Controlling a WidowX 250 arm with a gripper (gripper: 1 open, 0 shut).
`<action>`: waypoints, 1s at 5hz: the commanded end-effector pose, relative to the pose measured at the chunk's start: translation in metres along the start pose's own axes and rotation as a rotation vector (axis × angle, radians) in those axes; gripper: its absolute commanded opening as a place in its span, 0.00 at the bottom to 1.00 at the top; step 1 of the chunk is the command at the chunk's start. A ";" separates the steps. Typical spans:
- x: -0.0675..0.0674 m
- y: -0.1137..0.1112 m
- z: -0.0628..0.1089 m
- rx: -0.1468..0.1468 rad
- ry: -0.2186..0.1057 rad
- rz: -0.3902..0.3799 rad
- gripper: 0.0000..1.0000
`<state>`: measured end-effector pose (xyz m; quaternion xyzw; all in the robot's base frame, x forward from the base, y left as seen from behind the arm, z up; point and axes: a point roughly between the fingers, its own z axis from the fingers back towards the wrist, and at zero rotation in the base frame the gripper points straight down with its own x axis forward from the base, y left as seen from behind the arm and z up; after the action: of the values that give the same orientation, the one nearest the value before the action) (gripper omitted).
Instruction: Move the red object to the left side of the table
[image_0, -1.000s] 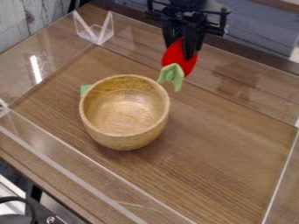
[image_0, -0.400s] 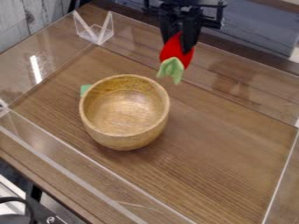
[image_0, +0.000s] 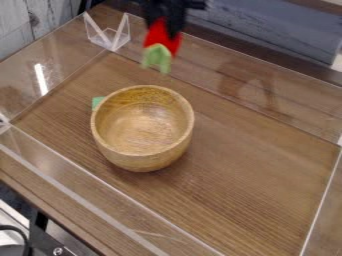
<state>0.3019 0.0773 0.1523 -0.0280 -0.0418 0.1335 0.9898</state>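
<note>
The red object (image_0: 160, 40), a small toy strawberry with green leaves (image_0: 156, 60) hanging at its lower end, is held in the air above the far part of the table (image_0: 254, 190). My gripper (image_0: 163, 32) is shut on it from above, black fingers pointing straight down, blurred by motion. It hangs beyond the far rim of the wooden bowl, clear of it.
A wooden bowl (image_0: 142, 126) stands at the table's middle left. A small green piece (image_0: 99, 103) lies against the bowl's left side. Low clear acrylic walls (image_0: 107, 30) edge the table on all sides.
The gripper has carried the strawberry to the left across the far side of the table, from right of the bowl's rim to above its far edge, rising slightly.
</note>
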 end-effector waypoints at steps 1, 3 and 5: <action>0.022 0.034 0.008 0.025 -0.046 0.037 0.00; 0.056 0.064 -0.011 0.038 -0.032 0.102 0.00; 0.057 0.028 -0.017 0.018 -0.005 0.147 0.00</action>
<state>0.3450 0.1168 0.1186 -0.0253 -0.0116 0.2061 0.9781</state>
